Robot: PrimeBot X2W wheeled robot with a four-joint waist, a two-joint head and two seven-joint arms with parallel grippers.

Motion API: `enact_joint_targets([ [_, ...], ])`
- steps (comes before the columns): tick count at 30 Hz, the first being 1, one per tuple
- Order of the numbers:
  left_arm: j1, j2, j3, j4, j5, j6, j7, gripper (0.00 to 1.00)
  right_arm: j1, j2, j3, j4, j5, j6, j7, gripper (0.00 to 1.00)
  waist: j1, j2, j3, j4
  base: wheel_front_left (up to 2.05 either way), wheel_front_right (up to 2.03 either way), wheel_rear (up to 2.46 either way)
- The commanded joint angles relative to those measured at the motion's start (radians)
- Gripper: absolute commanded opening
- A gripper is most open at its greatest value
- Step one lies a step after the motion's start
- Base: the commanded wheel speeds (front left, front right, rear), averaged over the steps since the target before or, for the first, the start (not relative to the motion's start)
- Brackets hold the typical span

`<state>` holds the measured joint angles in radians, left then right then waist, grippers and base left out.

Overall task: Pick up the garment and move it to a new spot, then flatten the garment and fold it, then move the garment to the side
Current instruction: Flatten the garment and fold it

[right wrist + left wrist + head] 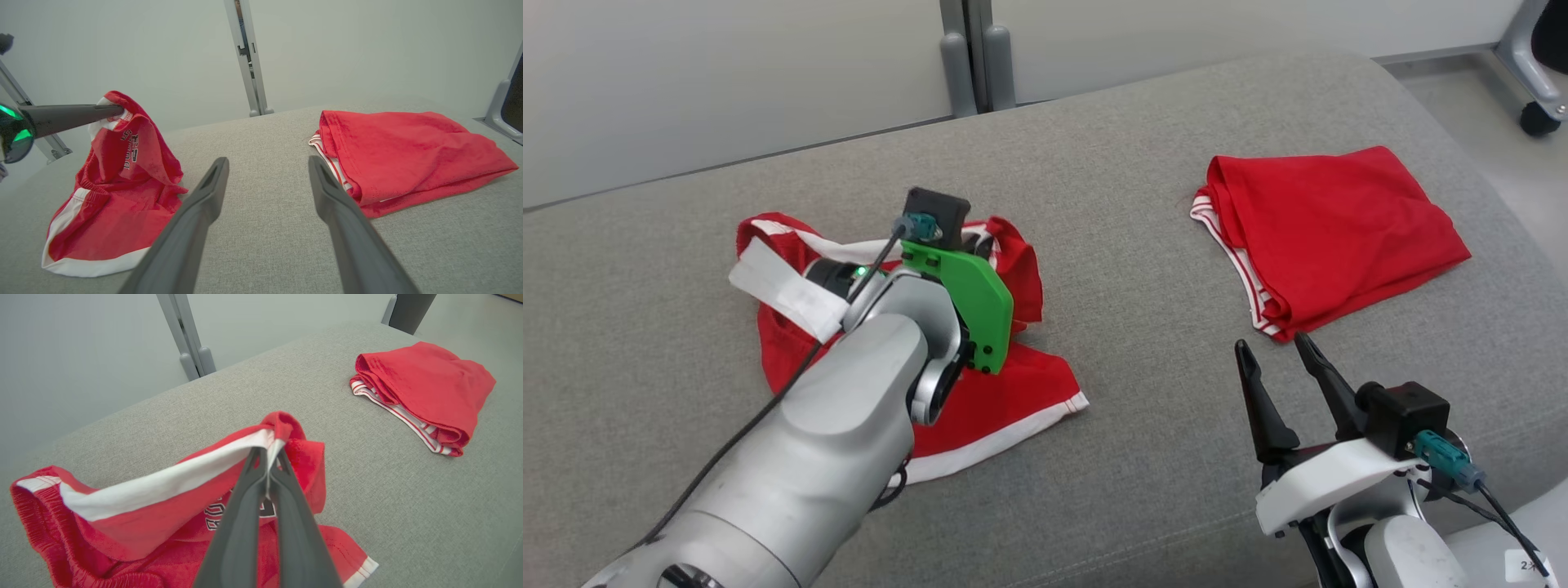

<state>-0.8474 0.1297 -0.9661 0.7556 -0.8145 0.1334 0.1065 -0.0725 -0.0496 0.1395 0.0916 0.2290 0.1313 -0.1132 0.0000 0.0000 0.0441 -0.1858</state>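
Stretching grey and woven, cushion (1143,327), rounded at the far edge, backed by pale wall (727,82) and grey post (976,57). Pinching white hem of garment (1013,392) left of centre, part raised, rest lying on cushion: left gripper (268,451), pressed together. Spread apart near folded pile (1339,229): right gripper (1271,341).

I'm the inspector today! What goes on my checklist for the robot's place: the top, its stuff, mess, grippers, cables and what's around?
Surface: grey fabric cushion, bare between the clothes.
Job's things: crumpled red shorts, white-trimmed edge raised, rest lying on the cushion.
Clutter: folded red garment, apart at the right.
Grippers: left gripper shut on the shorts' edge; right gripper open, holding nothing.
Cables: black cable along the left arm; second cable at the right wrist.
Surroundings: pale wall, grey post, caster wheel.
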Motion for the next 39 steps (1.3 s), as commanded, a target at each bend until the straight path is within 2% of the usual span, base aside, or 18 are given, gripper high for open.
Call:
enact_joint_targets([
  [1, -0.033, -0.002, 0.01, 0.017, 0.005, 0.004, -0.014, 0.0, -0.016, -0.002, 0.002, 0.004, 0.005, -0.001, -0.009, 1.0, 0.0, 0.0, 0.034, -0.034, 0.0, 0.0, 0.0],
  [10, -0.168, 0.006, 0.055, 0.19, 0.02, 0.029, -0.096, 0.0, -0.048, -0.002, 0.053, 0.04, 0.027, -0.001, -0.042, 1.0, 0.0, 0.0, 0.101, -0.123, 0.0, 0.0, 0.0],
  [14, -0.228, 0.021, 0.069, 0.28, 0.034, 0.059, -0.143, 0.0, -0.063, -0.002, 0.076, 0.052, 0.035, -0.001, -0.055, 1.0, 0.0, 0.0, 0.129, -0.16, 0.0, 0.0, 0.0],
  [15, -0.236, 0.021, 0.069, 0.294, 0.036, 0.058, -0.148, 0.39, -0.062, -0.002, 0.08, 0.054, 0.037, -0.001, -0.057, 1.0, 0.0, 0.0, 0.134, -0.164, 0.0, 0.0, 0.0],
  [16, -0.243, 0.019, 0.069, 0.309, 0.039, 0.064, -0.156, 1.0, -0.062, -0.002, 0.083, 0.058, 0.037, -0.001, -0.058, 1.0, 0.0, 0.0, 0.136, -0.167, 0.0, 0.0, 0.0],
  [18, -0.257, 0.02, 0.064, 0.335, 0.043, 0.053, -0.168, 1.0, -0.064, -0.002, 0.089, 0.062, 0.036, -0.001, -0.059, 1.0, 0.0, 0.0, 0.139, -0.171, 0.0, 0.0, 0.0],
  [22, -0.273, 0.012, 0.062, 0.374, 0.048, 0.059, -0.207, 1.0, -0.073, -0.002, 0.095, 0.07, 0.038, -0.001, -0.062, 1.0, 0.0, 0.0, 0.14, -0.171, 0.0, 0.0, 0.0],
  [27, -0.287, 0.002, 0.053, 0.411, 0.055, 0.038, -0.237, 1.0, -0.076, -0.002, 0.096, 0.077, 0.033, -0.001, -0.064, 1.0, 0.0, 0.0, 0.131, -0.149, 0.0, 0.0, 0.0],
  [39, -0.251, -0.035, 0.008, 0.455, 0.05, -0.085, -0.211, 1.0, -0.06, -0.002, 0.063, 0.08, 0.009, -0.001, -0.042, 1.0, 0.0, 0.0, 0.049, -0.065, 0.0, 0.0, 0.0],
])
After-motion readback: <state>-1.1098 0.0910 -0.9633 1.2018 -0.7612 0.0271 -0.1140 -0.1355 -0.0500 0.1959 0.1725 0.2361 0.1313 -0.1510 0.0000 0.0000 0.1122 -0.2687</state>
